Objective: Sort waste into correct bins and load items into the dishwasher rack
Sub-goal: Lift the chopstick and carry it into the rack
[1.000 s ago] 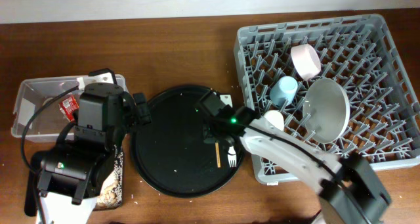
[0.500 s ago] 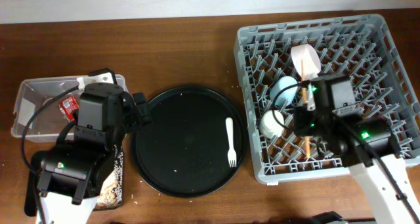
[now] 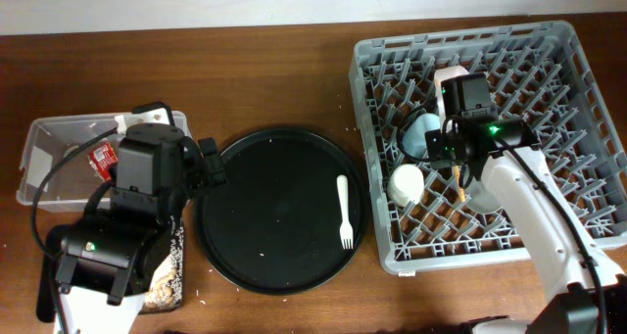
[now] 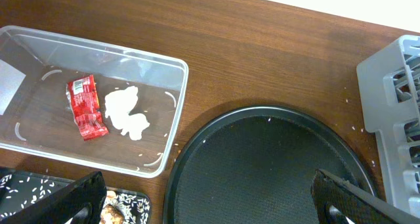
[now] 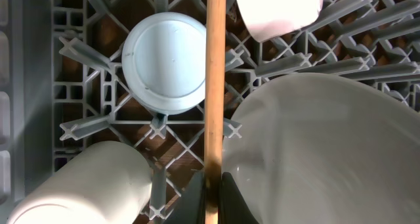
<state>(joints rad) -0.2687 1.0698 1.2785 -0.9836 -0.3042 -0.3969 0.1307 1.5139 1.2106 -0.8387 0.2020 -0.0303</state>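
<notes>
My right gripper is shut on the thin wooden chopstick and holds it over the grey dishwasher rack. The stick runs between the upturned light blue cup and the pale grey plate. The cream cup lies at lower left and the pinkish-white bowl at top. The white fork lies on the round black tray. My left gripper hangs open over that tray's left edge, with nothing between its fingers. The red wrapper and the white tissue lie in the clear tub.
A shallow black tray with brownish food scraps sits under my left arm, just below the clear tub. The rack's corner is to the right of the round tray. Rice grains dot the wood.
My right arm has carried the chopstick from the round tray, beside the fork, over into the rack. The fork stays on the tray. The left arm has not moved.
</notes>
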